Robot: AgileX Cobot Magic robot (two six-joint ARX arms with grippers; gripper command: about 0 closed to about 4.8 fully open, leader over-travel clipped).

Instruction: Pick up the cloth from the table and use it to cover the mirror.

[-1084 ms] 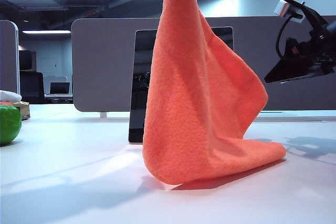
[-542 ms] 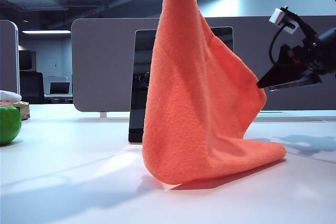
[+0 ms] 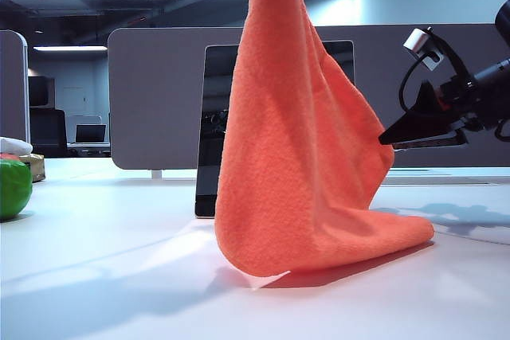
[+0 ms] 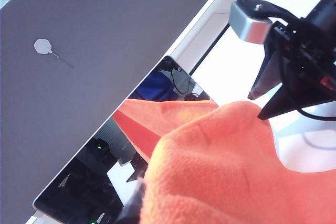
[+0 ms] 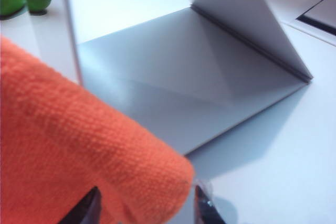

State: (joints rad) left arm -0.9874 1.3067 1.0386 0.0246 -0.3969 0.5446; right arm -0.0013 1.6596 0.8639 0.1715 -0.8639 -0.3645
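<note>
From the exterior view, the cloth (image 3: 303, 157) hangs from above the frame, its lower end resting on the white desk (image 3: 96, 276) in front of the upright mirror (image 3: 213, 129); the right gripper (image 3: 384, 139) points at its right edge. In the left wrist view, the left gripper is hidden, its jaws together on the cloth (image 4: 231, 177). In the right wrist view, the right gripper (image 5: 147, 205) has its jaws apart either side of a cloth (image 5: 79, 150) fold.
</note>
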